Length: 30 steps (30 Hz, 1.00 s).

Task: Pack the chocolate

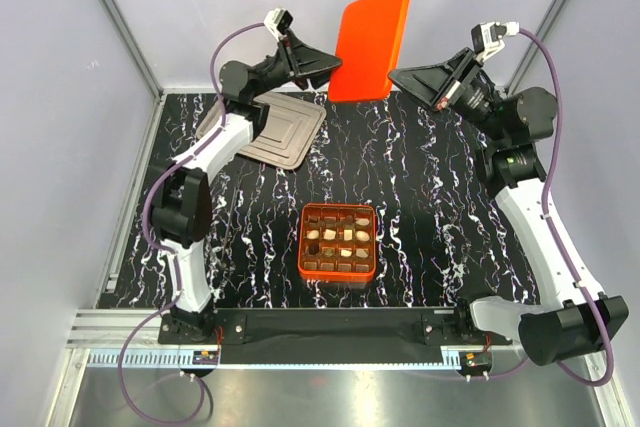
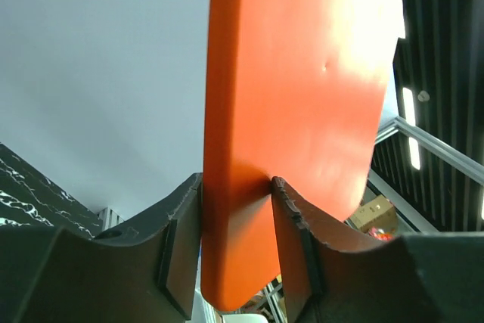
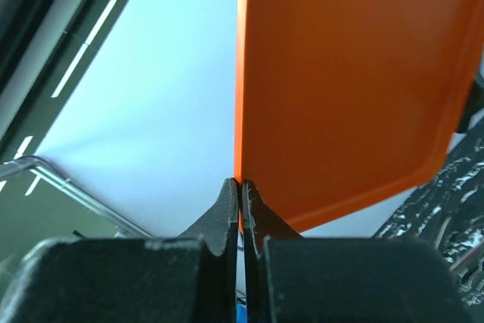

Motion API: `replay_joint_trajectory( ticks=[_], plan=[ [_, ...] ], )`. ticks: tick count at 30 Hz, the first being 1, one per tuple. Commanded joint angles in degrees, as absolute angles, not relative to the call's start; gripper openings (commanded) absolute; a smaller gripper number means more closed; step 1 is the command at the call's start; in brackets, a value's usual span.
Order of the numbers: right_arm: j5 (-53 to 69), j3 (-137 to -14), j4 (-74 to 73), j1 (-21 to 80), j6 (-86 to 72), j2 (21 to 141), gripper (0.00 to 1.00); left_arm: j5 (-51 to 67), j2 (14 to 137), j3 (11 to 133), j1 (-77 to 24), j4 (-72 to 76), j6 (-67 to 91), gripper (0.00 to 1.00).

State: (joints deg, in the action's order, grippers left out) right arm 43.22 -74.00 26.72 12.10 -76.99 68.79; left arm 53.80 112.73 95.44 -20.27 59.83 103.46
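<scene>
The orange box (image 1: 301, 243) sits mid-table, its brown grid cells holding several small dark and cream-white chocolate pieces (image 1: 349, 235). The orange lid (image 1: 372, 42) is held up in the air, tilted, above the table's far edge. My left gripper (image 1: 327, 69) is closing on the lid's left edge; in the left wrist view the gripper (image 2: 236, 187) has a finger on each side of the lid (image 2: 302, 73). My right gripper (image 1: 393, 76) is shut on its right edge; in the right wrist view the gripper (image 3: 240, 187) pinches the thin rim of the lid (image 3: 355, 73).
A flat grey-brown stepped tray (image 1: 275, 127) lies at the back left of the black marbled table (image 1: 430, 207). Grey walls stand on both sides and behind. The arm bases are at the near edge.
</scene>
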Motion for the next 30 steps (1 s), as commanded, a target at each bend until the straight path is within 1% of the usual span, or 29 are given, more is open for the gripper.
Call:
replay_joint_trajectory(
  ticks=[1,5,6,8,10,12,13,15,17,19,21,22,23,24,26,27,28,29,30],
  plan=[
    [44.47,-72.42,16.18,11.60,-68.47,69.44,0.00,55.54,103.11,95.37,-20.57,66.55,104.77,0.33],
    [44.03,-72.42,14.15,11.60,-66.18,69.43,0.00,56.86,101.34,92.73,-19.16,65.13,103.18,0.24],
    [44.12,-72.42,14.06,11.69,-66.18,69.61,0.00,57.04,101.16,92.55,-19.07,65.21,103.10,0.18],
    [44.38,-72.16,14.06,11.69,-66.18,70.14,0.02,57.39,101.16,92.29,-18.90,65.39,103.44,0.13],
    [44.56,-72.07,11.45,11.60,-64.70,69.96,0.20,57.65,101.08,91.76,-18.90,65.83,103.71,0.12],
    [43.08,-72.86,6.97,11.69,-59.28,69.79,0.30,58.62,100.46,91.23,-18.90,65.66,103.36,0.12],
    [42.02,-73.21,2.68,11.69,-57.50,69.00,0.40,59.06,100.20,90.19,-18.81,65.31,103.01,0.12],
    [39.13,-73.21,0.36,11.60,-53.89,68.12,0.46,60.11,98.97,88.69,-18.72,62.60,100.73,0.12],
    [38.15,-72.43,0.09,11.60,-52.91,67.33,0.49,60.38,97.92,86.23,-18.63,60.39,97.41,0.12],
    [36.83,-72.33,-3.76,11.69,-52.21,67.24,0.49,60.91,96.68,84.12,-18.63,57.66,95.46,0.11],
    [34.90,-72.25,-6.23,11.69,-51.24,67.24,0.45,61.43,95.54,82.97,-18.55,55.30,92.73,0.11],
    [34.54,-71.99,-7.81,11.60,-50.98,67.06,0.43,61.61,95.19,81.66,-18.54,54.50,91.85,0.11],
    [34.28,-71.29,-8.34,11.69,-50.98,66.89,0.38,61.79,94.66,80.87,-18.54,53.71,90.11,0.11],
    [34.19,-71.02,-8.87,11.60,-50.63,66.62,0.35,62.31,93.61,79.99,-18.46,51.26,88.78,0.11],
    [34.36,-70.14,-10.19,11.60,-49.49,65.66,0.31,62.75,92.12,76.92,-18.28,47.04,83.36,0.13],
    [34.71,-69.79,-10.28,11.60,-49.13,65.22,0.27,62.93,90.28,75.69,-18.11,42.58,81.06,0.21],
    [34.98,-69.26,-9.94,11.60,-48.70,64.08,0.24,63.02,89.31,73.06,-17.84,40.10,78.95,0.27],
    [36.81,-68.13,-9.15,11.60,-47.91,63.46,0.19,63.10,87.30,71.82,-17.41,36.16,74.84,0.32],
    [38.22,-67.25,-8.18,11.60,-47.81,62.94,0.16,63.28,86.23,70.50,-17.23,34.82,73.14,0.39]
  ],
)
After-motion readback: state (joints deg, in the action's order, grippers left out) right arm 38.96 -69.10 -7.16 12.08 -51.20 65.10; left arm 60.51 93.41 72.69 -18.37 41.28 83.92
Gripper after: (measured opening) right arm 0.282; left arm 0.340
